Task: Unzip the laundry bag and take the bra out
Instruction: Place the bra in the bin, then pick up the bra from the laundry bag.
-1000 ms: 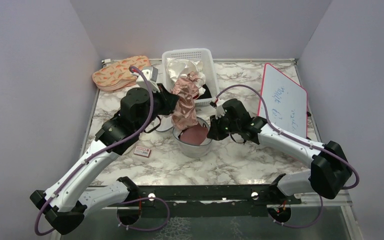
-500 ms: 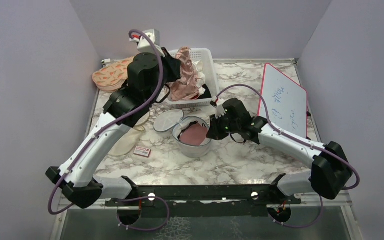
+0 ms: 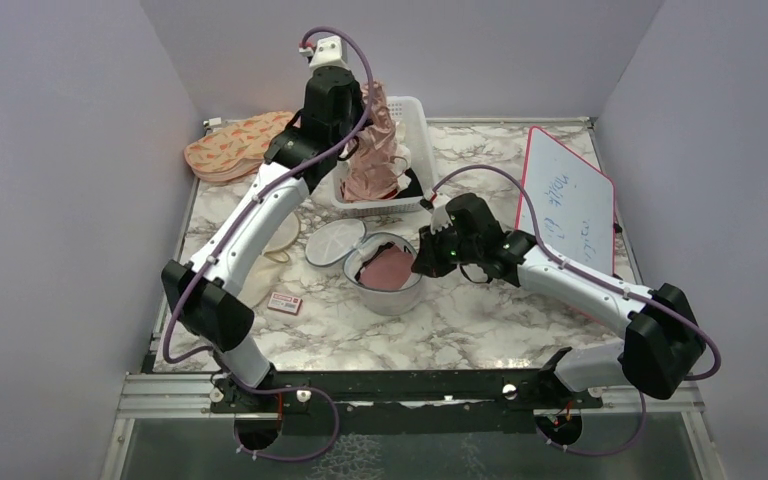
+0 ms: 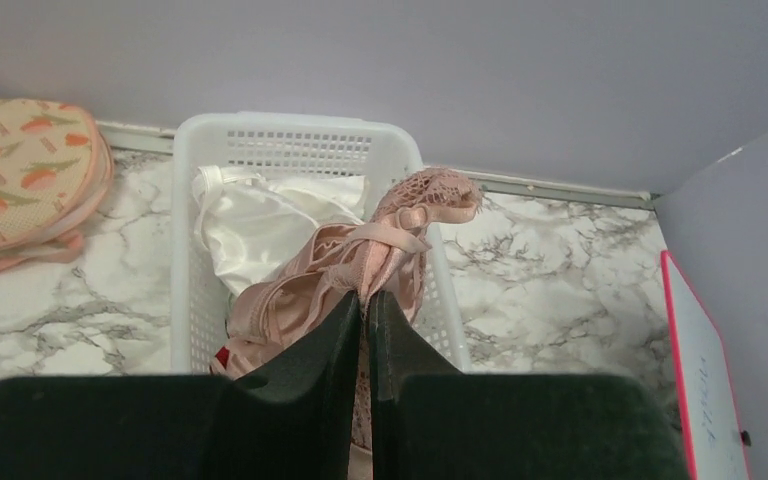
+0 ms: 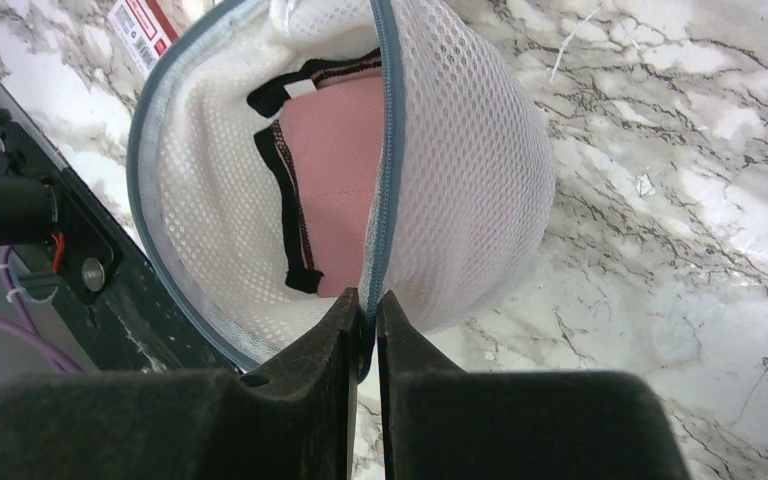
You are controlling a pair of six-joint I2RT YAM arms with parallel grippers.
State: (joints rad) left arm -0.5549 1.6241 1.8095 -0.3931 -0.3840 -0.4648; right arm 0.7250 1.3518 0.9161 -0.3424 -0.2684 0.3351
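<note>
Laundry bag [image 5: 465,190]: unzipped, on the marble table [image 3: 480,320] at centre.
Bra [image 5: 335,165]: inside the bag, black trim showing.
Right gripper [image 5: 367,300]: jaws closed tight on the bag at its blue-grey edge.
Left gripper [image 4: 365,300]: high over the white basket [image 4: 290,130], jaws pinched on a hanging peach-pink cloth [image 4: 360,250].
White satin cloth [image 4: 260,220]: in the basket.
</note>
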